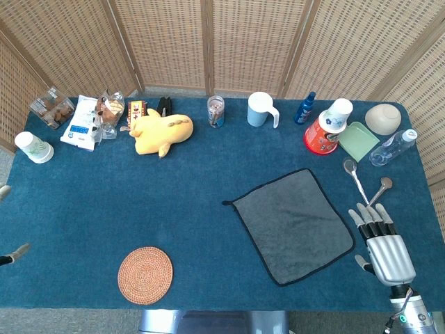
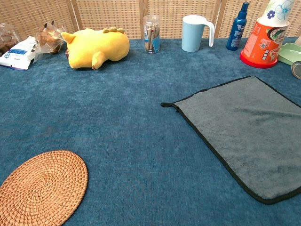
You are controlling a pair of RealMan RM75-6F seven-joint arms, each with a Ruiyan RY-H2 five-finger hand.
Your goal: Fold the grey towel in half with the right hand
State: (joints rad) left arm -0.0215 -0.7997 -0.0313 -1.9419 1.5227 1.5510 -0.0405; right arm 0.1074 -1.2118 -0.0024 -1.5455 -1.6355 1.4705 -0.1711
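Note:
The grey towel (image 1: 293, 224) lies flat and unfolded on the blue table, right of centre, with a black edge all round; the chest view shows the towel (image 2: 244, 132) spread out at the right, its right part cut off by the frame. My right hand (image 1: 382, 243) hovers just right of the towel's near right corner, fingers straight and apart, holding nothing and not touching the cloth. At the far left edge of the head view only fingertips of my left hand (image 1: 10, 256) show. Neither hand appears in the chest view.
A woven round mat (image 1: 144, 275) lies near the front edge. Two spoons (image 1: 356, 177) lie just beyond my right hand. Along the back stand a yellow plush (image 1: 161, 132), a jar (image 1: 216, 111), a blue mug (image 1: 260, 109), a spray bottle (image 1: 304, 108), a red tub (image 1: 321, 133) and snack packs (image 1: 83, 118).

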